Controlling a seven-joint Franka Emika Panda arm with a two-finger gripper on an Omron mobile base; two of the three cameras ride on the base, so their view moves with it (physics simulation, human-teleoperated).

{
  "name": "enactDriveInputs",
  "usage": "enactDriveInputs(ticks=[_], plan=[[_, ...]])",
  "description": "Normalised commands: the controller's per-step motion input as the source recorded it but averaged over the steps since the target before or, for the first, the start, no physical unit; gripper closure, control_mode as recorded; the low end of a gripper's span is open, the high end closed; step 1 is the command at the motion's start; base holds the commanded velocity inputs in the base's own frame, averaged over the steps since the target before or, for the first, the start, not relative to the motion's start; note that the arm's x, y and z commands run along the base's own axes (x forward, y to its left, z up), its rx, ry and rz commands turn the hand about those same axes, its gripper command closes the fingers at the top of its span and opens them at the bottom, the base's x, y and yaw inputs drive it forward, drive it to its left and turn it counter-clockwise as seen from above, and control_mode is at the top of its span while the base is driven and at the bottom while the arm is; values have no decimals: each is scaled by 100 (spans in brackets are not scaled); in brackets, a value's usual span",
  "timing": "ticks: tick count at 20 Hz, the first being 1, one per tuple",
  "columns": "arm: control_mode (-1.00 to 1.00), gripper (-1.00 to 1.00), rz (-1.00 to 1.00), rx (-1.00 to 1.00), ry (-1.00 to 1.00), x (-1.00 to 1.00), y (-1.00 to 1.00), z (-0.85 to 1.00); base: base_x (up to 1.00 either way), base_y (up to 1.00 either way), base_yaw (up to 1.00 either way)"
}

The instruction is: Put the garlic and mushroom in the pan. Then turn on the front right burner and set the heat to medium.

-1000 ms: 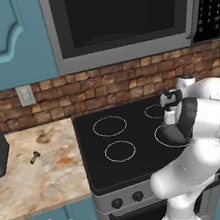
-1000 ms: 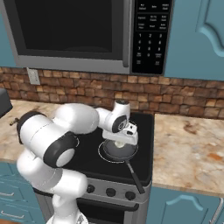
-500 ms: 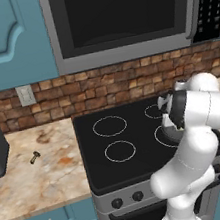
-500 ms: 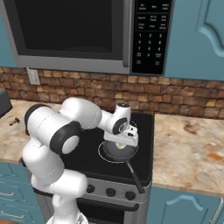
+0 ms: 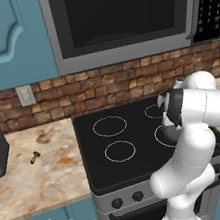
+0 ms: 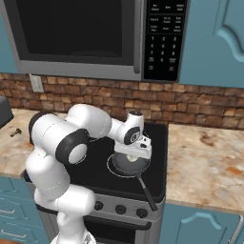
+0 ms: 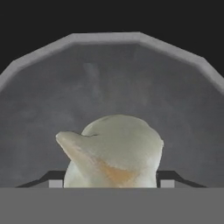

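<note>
Over pan [image 6: 129, 164]: gripper [image 7: 108, 183] w/ garlic [image 7: 111, 151], pointing down

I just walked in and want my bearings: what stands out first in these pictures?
The white arm reaches over the black cooktop, its gripper low above the pan at the front right. In the hand view the pale garlic sits between the fingertips over the pan's floor. A small brown mushroom lies on the counter, left of the stove.
</note>
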Motion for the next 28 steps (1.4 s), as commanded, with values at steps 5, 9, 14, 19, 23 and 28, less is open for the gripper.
enactDriveInputs(ticks=[5,9,14,19,23,28], plan=[[-100,-100,4,0,0,0,0,15,0,0,0],[-100,-100,5,0,0,-12,3,36,0,0,0],[-100,-100,7,0,-2,-50,47,36,0,0,0],[-100,-100,16,0,-4,-50,99,12,0,0,0],[-100,-100,20,-4,-15,-26,100,5,0,0,0],[-100,-100,19,0,-10,0,90,25,0,0,0]])
